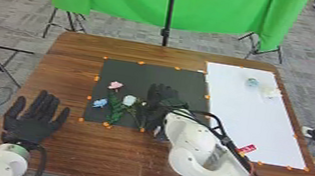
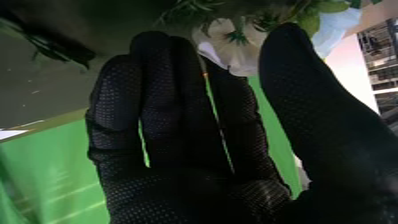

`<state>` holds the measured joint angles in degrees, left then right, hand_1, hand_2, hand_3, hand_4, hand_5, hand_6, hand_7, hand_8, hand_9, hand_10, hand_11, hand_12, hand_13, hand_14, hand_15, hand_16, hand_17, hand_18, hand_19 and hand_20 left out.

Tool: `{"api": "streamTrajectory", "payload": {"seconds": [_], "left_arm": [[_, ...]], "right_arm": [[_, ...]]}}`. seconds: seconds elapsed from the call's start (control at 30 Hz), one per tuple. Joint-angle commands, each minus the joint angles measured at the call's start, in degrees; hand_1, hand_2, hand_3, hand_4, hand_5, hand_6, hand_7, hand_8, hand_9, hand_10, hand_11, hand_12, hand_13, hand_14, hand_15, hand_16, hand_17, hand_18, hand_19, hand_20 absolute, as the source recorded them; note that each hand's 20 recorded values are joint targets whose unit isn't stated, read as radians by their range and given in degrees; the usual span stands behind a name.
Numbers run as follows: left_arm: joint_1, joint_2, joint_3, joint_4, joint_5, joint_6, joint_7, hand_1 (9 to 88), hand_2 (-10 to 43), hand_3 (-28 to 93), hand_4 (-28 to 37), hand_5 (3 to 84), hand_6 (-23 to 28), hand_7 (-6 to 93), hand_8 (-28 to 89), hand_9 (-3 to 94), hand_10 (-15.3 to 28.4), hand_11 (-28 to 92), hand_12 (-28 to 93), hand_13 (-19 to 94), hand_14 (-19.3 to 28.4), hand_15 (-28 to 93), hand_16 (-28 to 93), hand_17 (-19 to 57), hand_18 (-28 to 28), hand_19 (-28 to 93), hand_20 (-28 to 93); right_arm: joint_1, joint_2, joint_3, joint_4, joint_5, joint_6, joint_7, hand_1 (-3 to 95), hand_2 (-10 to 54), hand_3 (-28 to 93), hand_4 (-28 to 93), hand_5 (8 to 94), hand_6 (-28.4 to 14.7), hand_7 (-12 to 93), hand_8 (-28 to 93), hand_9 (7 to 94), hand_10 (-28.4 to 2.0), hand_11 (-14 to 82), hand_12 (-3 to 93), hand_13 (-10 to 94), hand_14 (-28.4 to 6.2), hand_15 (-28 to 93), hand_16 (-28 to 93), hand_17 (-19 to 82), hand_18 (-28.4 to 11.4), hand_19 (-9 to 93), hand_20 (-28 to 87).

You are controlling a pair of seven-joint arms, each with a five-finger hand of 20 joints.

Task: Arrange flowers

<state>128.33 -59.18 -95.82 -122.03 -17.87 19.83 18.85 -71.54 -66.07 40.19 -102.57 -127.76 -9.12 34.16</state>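
On the black mat in the head view lie a pink flower [image 1: 116, 85], a blue flower [image 1: 99, 102] and a white flower [image 1: 130, 100] with green stems [image 1: 117, 114]. My right hand [image 1: 164, 98] is over the mat just right of the white flower. My left hand [image 1: 34, 120] is over the table's left side, fingers straight and spread. In the right wrist view my right hand [image 2: 169, 115] has straight fingers and the thumb apart. A white flower [image 2: 229, 44] shows between fingers and thumb, pale blue petals [image 2: 338, 25] beyond the thumb; whether the hand touches them I cannot tell.
The black mat [image 1: 138, 73] lies mid-table, a white sheet [image 1: 244, 114] to its right. At the sheet's far end are a small pale blue-green item [image 1: 252, 82] and a white item [image 1: 272, 93]. A red label [image 1: 246, 149] is beside my right forearm.
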Motion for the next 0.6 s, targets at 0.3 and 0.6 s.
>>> {"api": "streamTrajectory", "payload": {"seconds": [0.3,0.6], "left_arm": [[0.7,-0.75,0.46,0.07,-1.17,1.80,1.09,28.3,13.0,76,-28.3,48.7,7.5,21.8,-11,43.4,15.8,32,13,34,15.8,56,-6,-4.5,15.3,42,20],[0.5,-1.45,0.68,0.10,-1.35,2.63,1.55,28.7,12.3,76,-28.3,48.7,7.5,22.0,-11,43.4,15.7,33,13,34,15.7,56,-6,-4.4,15.3,42,20]], "right_arm": [[-1.5,-0.4,2.4,-2.8,0.5,-2.3,-0.8,40.8,-9.5,73,-23,58.1,-6.6,20,-9,60.6,-19.9,22.2,21.9,53,-16.8,56,22,28,-24.3,80,33],[-2.1,1.7,5.0,-5.9,1.7,-2.6,-0.8,34.4,-9.5,71,-26,53.0,-9.3,16,-8,47.5,-23.7,15.9,20.5,41,-21.0,55,18,24,-26.0,77,31]]}}
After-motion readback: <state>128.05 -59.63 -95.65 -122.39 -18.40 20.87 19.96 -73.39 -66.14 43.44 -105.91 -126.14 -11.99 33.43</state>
